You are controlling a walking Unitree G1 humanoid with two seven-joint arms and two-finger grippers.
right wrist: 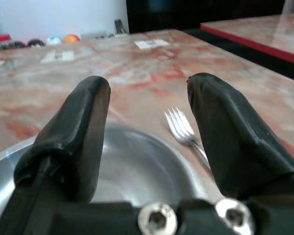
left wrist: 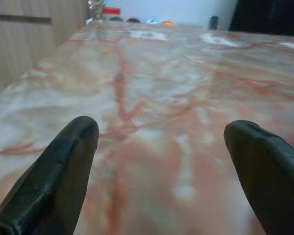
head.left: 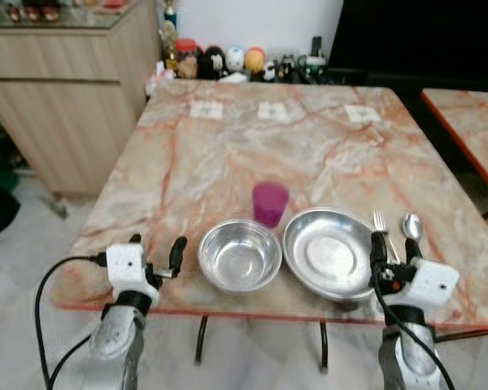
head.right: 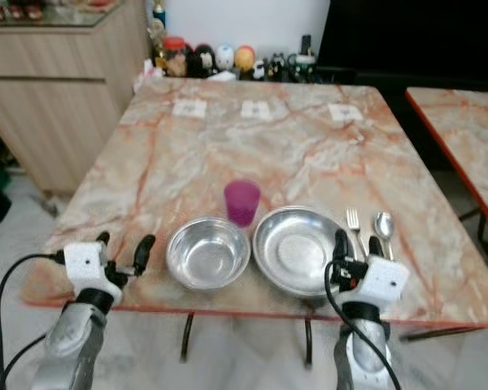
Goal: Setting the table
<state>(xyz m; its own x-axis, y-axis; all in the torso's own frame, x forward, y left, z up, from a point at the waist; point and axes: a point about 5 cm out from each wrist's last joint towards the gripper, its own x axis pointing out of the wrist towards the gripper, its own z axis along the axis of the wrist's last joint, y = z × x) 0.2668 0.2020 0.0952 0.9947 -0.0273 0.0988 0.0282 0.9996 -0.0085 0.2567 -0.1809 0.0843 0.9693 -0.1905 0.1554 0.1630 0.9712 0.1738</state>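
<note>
Bowl (head.left: 239, 257) of bare steel sits empty near the marble table's (head.left: 228, 154) front edge, the equally empty plate (head.left: 329, 252) touching it at three o'clock. A purple cup (head.left: 270, 203) stands just past them at twelve. Fork (head.left: 381, 223) and spoon (head.left: 411, 227) lie beside the plate at three o'clock. The left gripper (head.left: 156, 253) hovers at the bowl's nine o'clock, fingers spread wide; the right gripper (head.left: 394, 248) hangs over the plate's rim by the fork, fingers narrowly parted, holding nothing.

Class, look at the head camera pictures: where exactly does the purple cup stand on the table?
The purple cup stands upright near the table's front edge, just behind the gap between the steel bowl on its left and the steel plate on its right.
</note>
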